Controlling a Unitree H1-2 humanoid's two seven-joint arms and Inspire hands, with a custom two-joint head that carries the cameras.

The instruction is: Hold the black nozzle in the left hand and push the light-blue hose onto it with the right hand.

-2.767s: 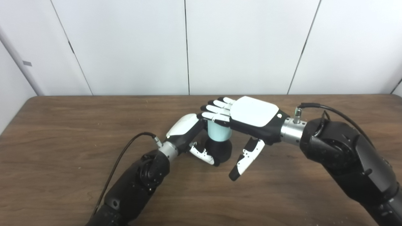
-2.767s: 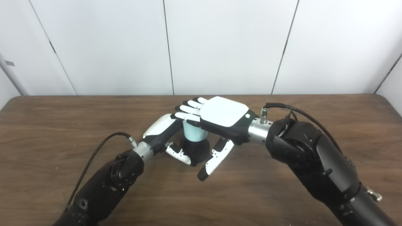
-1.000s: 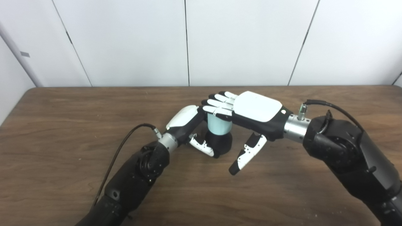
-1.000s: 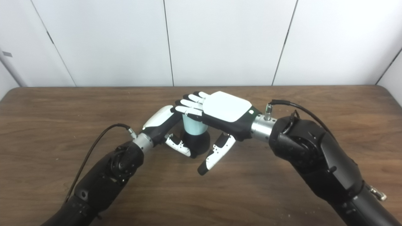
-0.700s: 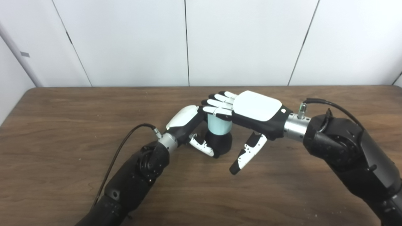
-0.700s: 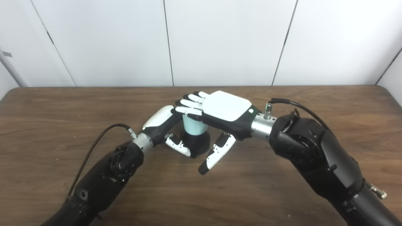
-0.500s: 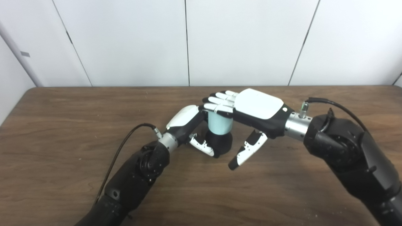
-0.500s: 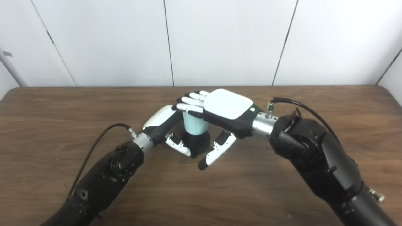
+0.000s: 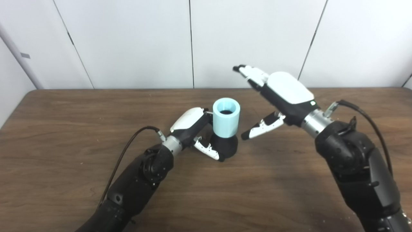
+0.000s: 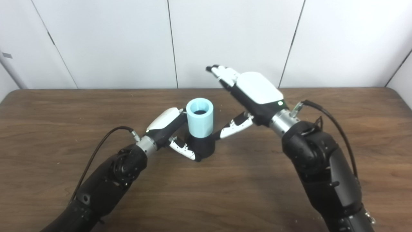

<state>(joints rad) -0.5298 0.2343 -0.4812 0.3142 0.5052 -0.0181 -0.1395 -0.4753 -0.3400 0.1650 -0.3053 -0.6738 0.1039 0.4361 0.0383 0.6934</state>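
The black nozzle [image 9: 227, 146] stands on the brown table [image 9: 64, 129] near its middle. A short light-blue hose [image 9: 226, 117] sits upright on top of the nozzle, its open end facing up. My left hand [image 9: 196, 129] is shut on the nozzle at its left side, thumb curled across the front. My right hand [image 9: 276, 93] is raised to the right of the hose, open, fingers stretched up and back, thumb pointing toward the hose without touching it.
White wall panels [image 9: 251, 42] stand behind the table's far edge. A black cable [image 9: 125, 158] loops off my left wrist over the tabletop, and another cable [image 9: 363, 112] arcs from my right wrist.
My right hand has lifted off the top of the hose and swung up and to the right, uncovering the hose's open end. The left hand, nozzle and hose stayed put.
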